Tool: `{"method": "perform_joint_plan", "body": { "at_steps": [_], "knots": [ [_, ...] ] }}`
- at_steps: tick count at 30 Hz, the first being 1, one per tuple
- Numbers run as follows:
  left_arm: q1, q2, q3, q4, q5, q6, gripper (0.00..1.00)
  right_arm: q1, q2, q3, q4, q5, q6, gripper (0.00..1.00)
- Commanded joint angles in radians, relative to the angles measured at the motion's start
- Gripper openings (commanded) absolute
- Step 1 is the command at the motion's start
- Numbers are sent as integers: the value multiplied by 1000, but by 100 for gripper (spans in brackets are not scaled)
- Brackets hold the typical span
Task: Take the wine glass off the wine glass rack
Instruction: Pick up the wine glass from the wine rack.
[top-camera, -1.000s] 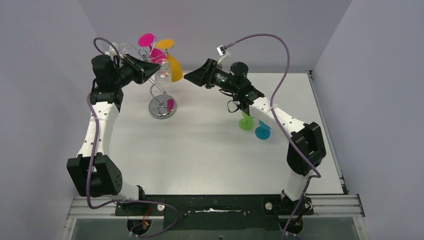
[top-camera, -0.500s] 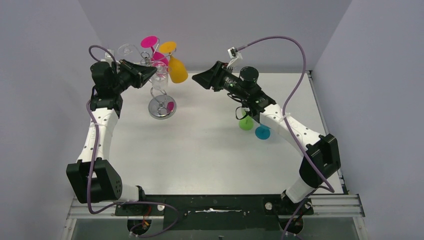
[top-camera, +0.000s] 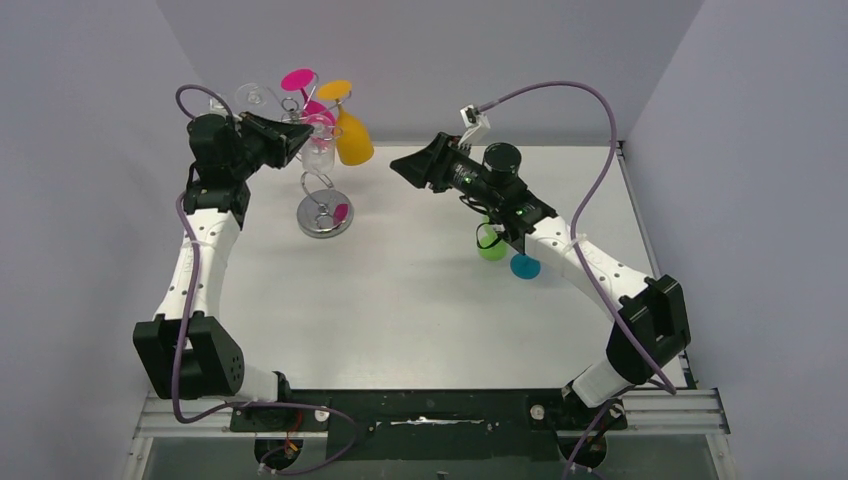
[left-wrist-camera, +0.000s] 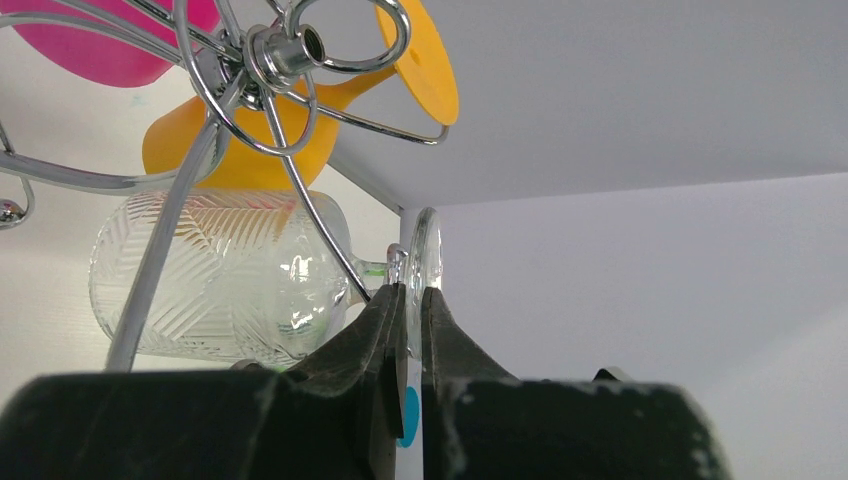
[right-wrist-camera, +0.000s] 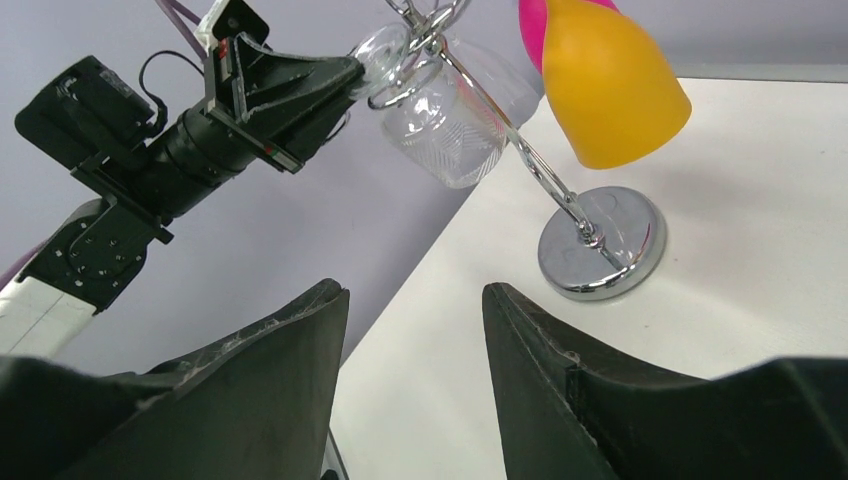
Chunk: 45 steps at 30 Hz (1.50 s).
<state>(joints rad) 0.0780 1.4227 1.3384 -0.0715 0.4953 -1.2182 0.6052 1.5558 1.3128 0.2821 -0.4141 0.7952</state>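
Far left of the table (top-camera: 420, 310): wire wine glass rack (top-camera: 323, 216), round shiny base down, scroll arms up top. Clear wine glass (left-wrist-camera: 220, 275) slung tilted in those arms, leaf-patterned bowl lower than the foot, stem threaded through the wire. Left gripper (left-wrist-camera: 412, 300) pinched almost fully closed on the thin edge of that foot, nothing else in its hold. Right gripper (right-wrist-camera: 415, 300) about half open, empty, hanging in the air to the right of the rack and pointing at it, well apart. Orange glass (top-camera: 352, 140) and pink glass (top-camera: 300, 82) also on the rack, just beside the clear one. Green glass (top-camera: 491, 247) and blue glass (top-camera: 524, 266) down on the table at right, partly hidden by the right arm. Handling, as judged: light, rigid, slick, brittle at stem and foot rim. Likely to pivot in a hold on the foot edge alone, heavy end at the bowl. Better purchase at the stem next to the foot, or a second hold round the bowl as support. Probably needs sliding out along the wire slot, not pulling straight off. Risk of tipping the light rack or knocking the orange neighbour. No brand, label or readable writing anywhere in view.
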Motion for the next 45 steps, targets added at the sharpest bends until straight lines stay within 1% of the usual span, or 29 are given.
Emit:
{"method": "perform_joint_plan", "body": {
  "at_steps": [1, 6, 11, 17, 21, 25, 29, 34, 40, 43, 45],
  "knots": [
    [-32, 11, 122, 122, -82, 17, 0, 0, -67, -20, 49, 23, -21, 53],
    [-83, 9, 136, 60, -225, 61, 0, -1, -84, -36, 53, 28, -23, 53],
    [-90, -18, 90, 77, -261, 38, 0, -1, -95, -47, 41, 39, -37, 53],
    [-105, -72, -19, 167, -312, -64, 0, 0, -90, -48, 36, 38, -49, 53],
    [-115, -75, -48, 219, -343, -126, 0, 1, -94, -55, 20, 37, -57, 53],
    [-128, -81, -42, 228, -403, -160, 0, 1, -105, -75, 25, 39, -59, 53],
    [-150, -77, -8, 196, -466, -155, 0, 1, -112, -79, 21, 41, -65, 53],
    [-176, -53, 29, 176, -494, -157, 0, 0, -124, -90, 22, 51, -70, 53],
    [-218, -50, 25, 162, -551, -183, 0, 0, -123, -95, 23, 52, -74, 53],
    [-225, -62, 12, 171, -584, -205, 0, -1, -92, -57, 11, 30, -107, 53],
    [-234, -55, 24, 176, -600, -212, 0, 1, -50, 13, -34, 14, -156, 52]
  ]
}}
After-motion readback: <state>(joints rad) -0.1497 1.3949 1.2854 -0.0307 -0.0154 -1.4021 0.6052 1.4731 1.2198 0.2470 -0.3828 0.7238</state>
